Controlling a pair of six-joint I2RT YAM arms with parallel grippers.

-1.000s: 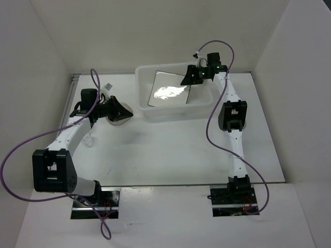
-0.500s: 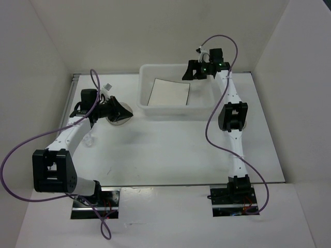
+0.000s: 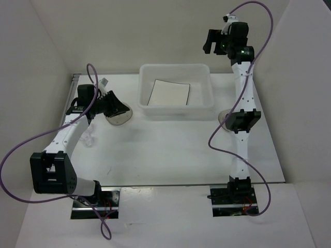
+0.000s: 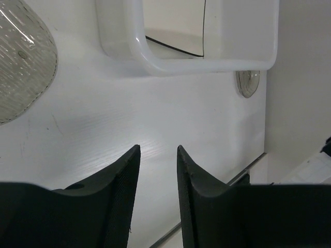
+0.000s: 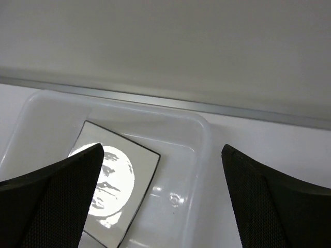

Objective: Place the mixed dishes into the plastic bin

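Note:
The plastic bin [image 3: 176,111] stands at the back middle, with the square white plate [image 3: 169,94] lying flat inside; both show in the right wrist view, bin [image 5: 204,134] and plate [image 5: 111,181]. My right gripper [image 3: 211,41] is wide open and empty, raised high over the bin's far right corner [image 5: 160,150]. My left gripper [image 3: 123,109] is narrowly open and empty [image 4: 158,150], well above a round greyish saucer [image 3: 121,120], which lies off to its left in the wrist view [image 4: 20,62]. A second saucer [image 3: 223,118] lies right of the bin [image 4: 248,82].
A small clear glass cup [image 3: 89,138] stands beside my left forearm. White walls close in the table on the left, back and right. The purple cables loop out from both arms.
My right gripper has let go of the square plate, which now lies flat in the bin, and has risen up and back. My left gripper has shifted slightly back and left.

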